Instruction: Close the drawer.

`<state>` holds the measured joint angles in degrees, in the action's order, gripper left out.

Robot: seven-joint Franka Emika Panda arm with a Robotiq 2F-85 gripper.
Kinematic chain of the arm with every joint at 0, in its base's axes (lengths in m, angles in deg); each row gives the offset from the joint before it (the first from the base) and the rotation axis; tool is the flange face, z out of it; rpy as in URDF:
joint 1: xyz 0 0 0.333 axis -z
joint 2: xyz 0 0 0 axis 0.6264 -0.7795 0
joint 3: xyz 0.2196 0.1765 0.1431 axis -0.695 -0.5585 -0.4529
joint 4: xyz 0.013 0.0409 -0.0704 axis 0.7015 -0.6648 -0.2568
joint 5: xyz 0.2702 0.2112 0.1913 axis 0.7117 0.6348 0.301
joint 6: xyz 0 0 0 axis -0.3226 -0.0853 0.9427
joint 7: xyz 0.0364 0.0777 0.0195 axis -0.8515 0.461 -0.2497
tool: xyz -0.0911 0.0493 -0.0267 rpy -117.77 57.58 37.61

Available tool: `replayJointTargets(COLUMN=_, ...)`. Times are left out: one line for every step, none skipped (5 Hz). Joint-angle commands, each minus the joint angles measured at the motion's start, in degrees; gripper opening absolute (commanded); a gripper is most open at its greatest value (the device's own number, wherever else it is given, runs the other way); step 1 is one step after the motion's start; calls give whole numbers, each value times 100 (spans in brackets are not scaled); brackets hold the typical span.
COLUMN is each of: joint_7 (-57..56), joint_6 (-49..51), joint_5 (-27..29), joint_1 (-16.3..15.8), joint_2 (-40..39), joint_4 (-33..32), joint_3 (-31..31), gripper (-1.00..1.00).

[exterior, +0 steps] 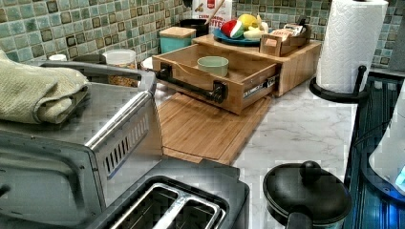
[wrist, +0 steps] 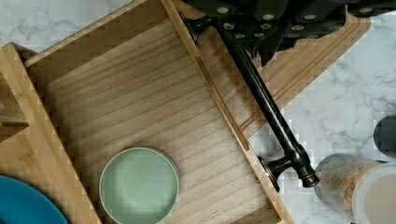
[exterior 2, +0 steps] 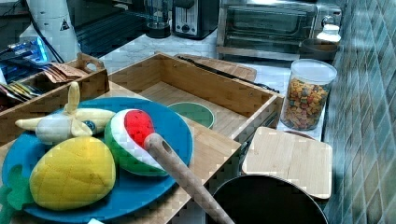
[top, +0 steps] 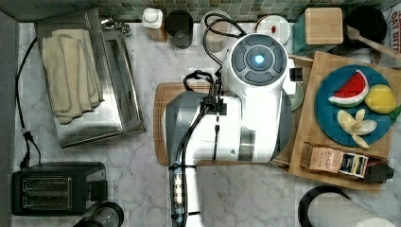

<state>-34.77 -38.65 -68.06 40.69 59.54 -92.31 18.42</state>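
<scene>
The drawer (exterior: 248,88) stands pulled out from under the wooden slab top, over the cutting board (exterior: 205,129). Its slatted floor (wrist: 140,102) holds a pale green bowl (wrist: 139,185), also seen as the bowl (exterior 2: 192,113) in the right view. A black bar handle (wrist: 266,102) runs along the drawer's front wall. My gripper (wrist: 275,18) hovers above one end of that handle, apart from it. In the top view my white arm (top: 236,118) covers most of the drawer.
A blue plate (top: 331,113) of toy fruit and a tea-bag holder (top: 340,163) sit on the slab top. A toaster oven (exterior: 95,124), a toaster (top: 56,189), a paper towel roll (exterior: 351,43), a cereal jar (exterior 2: 308,95) and a black lidded pot (exterior: 305,191) surround the marble counter.
</scene>
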Motion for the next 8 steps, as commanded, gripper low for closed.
replayJointTargets(joint_7=0, joint_6=0, joint_5=-72, joint_1=-1, joint_2=-3, joint_4=0, joint_3=1, gripper=-100)
replayJointTargets(joint_7=-318, joint_6=204, joint_5=-6, joint_1=9, joint_2=-184, joint_4=153, joint_3=-13, gripper=-100)
replayJointTargets(joint_7=-797, joint_6=-468, joint_5=105, joint_1=-41, joint_2=-257, joint_4=-156, joint_3=-102, gripper=-100)
replayJointTargets(joint_7=-668, joint_6=-322, joint_5=316, joint_1=-113, joint_2=-651, joint_4=244, joint_3=-196, gripper=-100)
replayJointTargets(joint_7=-796, joint_6=-263, joint_5=559, joint_1=-151, joint_2=-859, joint_4=476, joint_3=-263, gripper=-100)
replayJointTargets(joint_7=-682, joint_6=-731, joint_5=144, joint_1=-279, joint_2=-903, joint_4=283, joint_3=-391, gripper=-100)
replayJointTargets(joint_7=-592, joint_6=-1154, joint_5=187, joint_1=-296, joint_2=-806, joint_4=74, joint_3=-546, gripper=-100)
replayJointTargets(joint_7=-632, joint_6=-1607, joint_5=17, joint_1=-375, joint_2=-764, joint_4=-149, joint_3=-589, gripper=-100)
